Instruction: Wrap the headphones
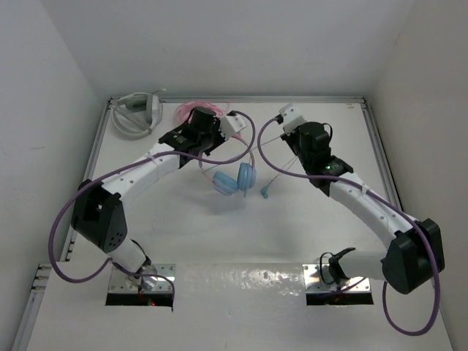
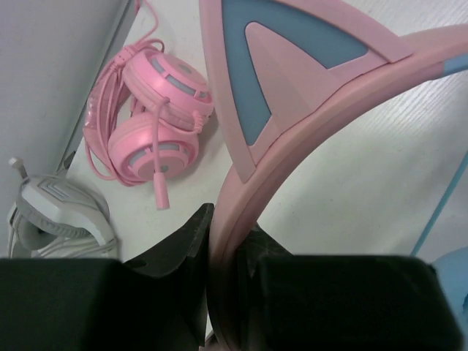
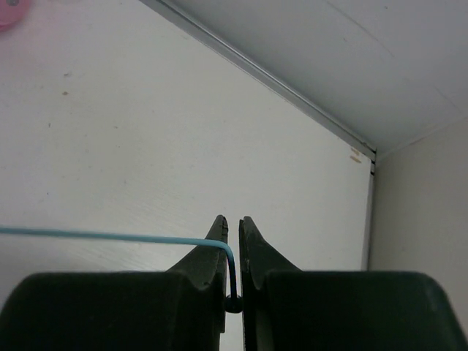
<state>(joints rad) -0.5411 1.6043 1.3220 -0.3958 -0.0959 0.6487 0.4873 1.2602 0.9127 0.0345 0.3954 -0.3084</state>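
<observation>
The headphones (image 1: 235, 179) have light-blue ear cups and a pink headband with cat ears (image 2: 292, 95). My left gripper (image 1: 201, 148) is shut on the headband (image 2: 228, 241) and holds it above the table, with the ear cups hanging below it. My right gripper (image 1: 287, 130) is shut on the thin light-blue cable (image 3: 110, 236), which runs off to the left from between the fingertips (image 3: 232, 223). The cable's loose end (image 1: 265, 193) lies right of the ear cups. The cable also shows at the right edge of the left wrist view (image 2: 442, 208).
All-pink headphones (image 1: 196, 111) (image 2: 157, 117) lie at the back behind my left gripper. Grey-white headphones (image 1: 137, 111) (image 2: 58, 216) lie in the back left corner. A metal rail (image 3: 263, 77) edges the table at the back, with walls on three sides.
</observation>
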